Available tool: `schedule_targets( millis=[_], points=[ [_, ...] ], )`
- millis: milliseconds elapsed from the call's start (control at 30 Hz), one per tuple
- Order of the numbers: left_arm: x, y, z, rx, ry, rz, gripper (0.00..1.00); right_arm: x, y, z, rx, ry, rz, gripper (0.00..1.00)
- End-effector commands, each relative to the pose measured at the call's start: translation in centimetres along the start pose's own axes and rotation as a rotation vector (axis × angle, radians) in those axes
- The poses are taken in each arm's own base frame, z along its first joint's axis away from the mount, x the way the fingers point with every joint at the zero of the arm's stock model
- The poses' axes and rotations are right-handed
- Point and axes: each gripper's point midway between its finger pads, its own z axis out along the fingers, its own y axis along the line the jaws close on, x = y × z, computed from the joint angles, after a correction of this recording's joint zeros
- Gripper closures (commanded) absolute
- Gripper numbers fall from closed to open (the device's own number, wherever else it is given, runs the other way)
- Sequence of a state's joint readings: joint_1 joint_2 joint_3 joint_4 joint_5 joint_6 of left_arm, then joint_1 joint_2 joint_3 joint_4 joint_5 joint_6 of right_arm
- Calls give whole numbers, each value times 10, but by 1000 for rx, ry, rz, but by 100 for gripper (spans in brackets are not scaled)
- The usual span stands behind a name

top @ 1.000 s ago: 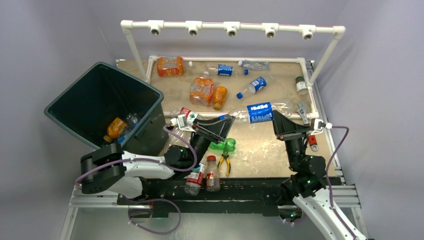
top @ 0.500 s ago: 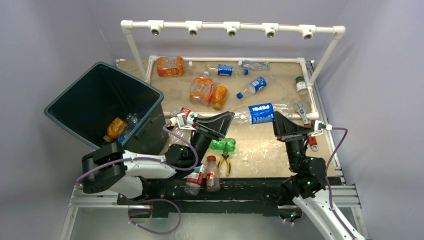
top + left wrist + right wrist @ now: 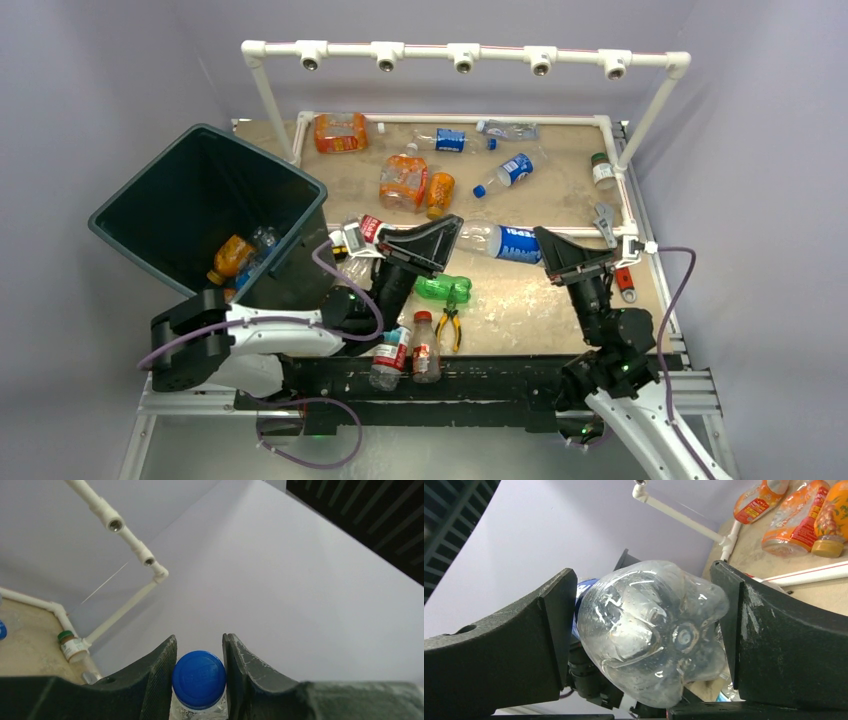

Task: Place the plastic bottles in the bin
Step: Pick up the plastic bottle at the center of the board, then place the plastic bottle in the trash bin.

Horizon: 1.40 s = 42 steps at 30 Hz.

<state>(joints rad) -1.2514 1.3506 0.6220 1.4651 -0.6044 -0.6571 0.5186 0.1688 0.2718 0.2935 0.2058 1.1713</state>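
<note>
A clear plastic bottle (image 3: 518,243) with a blue label hangs level between my two grippers, over the middle of the table. My left gripper (image 3: 450,230) is shut on its blue cap (image 3: 199,679), with both fingers pressed against the cap's sides. My right gripper (image 3: 547,252) stands open around the bottle's clear base (image 3: 649,630), which sits loosely between the spread fingers (image 3: 549,630). The dark bin (image 3: 130,205) leans at the left with an orange bottle (image 3: 232,257) inside. Several more bottles lie on the far half, such as an orange one (image 3: 403,182).
A green bottle (image 3: 445,288) and yellow-handled pliers (image 3: 448,325) lie below the left gripper. Two bottles (image 3: 425,348) lie at the near edge. A red-handled wrench (image 3: 625,285) lies right. A white pipe frame (image 3: 460,50) spans the back, and a low pipe (image 3: 600,232) crosses mid-table.
My left gripper has closed on the bottle's cap. My right gripper has opened off the base. The bottle has shifted left and dropped a little at its right end.
</note>
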Motion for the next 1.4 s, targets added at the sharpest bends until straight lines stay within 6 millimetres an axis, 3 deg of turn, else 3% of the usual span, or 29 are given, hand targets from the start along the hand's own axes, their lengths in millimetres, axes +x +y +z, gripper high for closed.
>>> schedule_targets(
  millis=[0,167,300,533,767,1000,1100,1267,1367],
  points=[
    [-36,-44,14,86,-65,13,100,-7,33,-4,-47,32,-114,1],
    [-51,-60,23,75,-38,132,100,-8,35,-6,-7,69,-211,1],
    [-75,-80,34,62,-30,257,100,-13,50,-15,-52,74,-277,1],
    [-155,-114,59,-72,-36,616,100,-31,100,-44,-234,39,-448,1],
    [-247,-112,54,-361,-119,912,100,-30,81,-45,-156,70,-528,1],
    [-316,-118,39,-580,-240,1069,100,-20,59,-41,-115,100,-543,1],
    [-326,-118,39,-686,-241,1204,100,-16,54,-39,-112,111,-541,1],
    [-297,-108,60,-788,-155,1576,100,-9,42,-37,-96,134,-537,1],
    [-298,-94,71,-905,-99,1678,100,-5,38,-36,-93,150,-529,1]
  ],
)
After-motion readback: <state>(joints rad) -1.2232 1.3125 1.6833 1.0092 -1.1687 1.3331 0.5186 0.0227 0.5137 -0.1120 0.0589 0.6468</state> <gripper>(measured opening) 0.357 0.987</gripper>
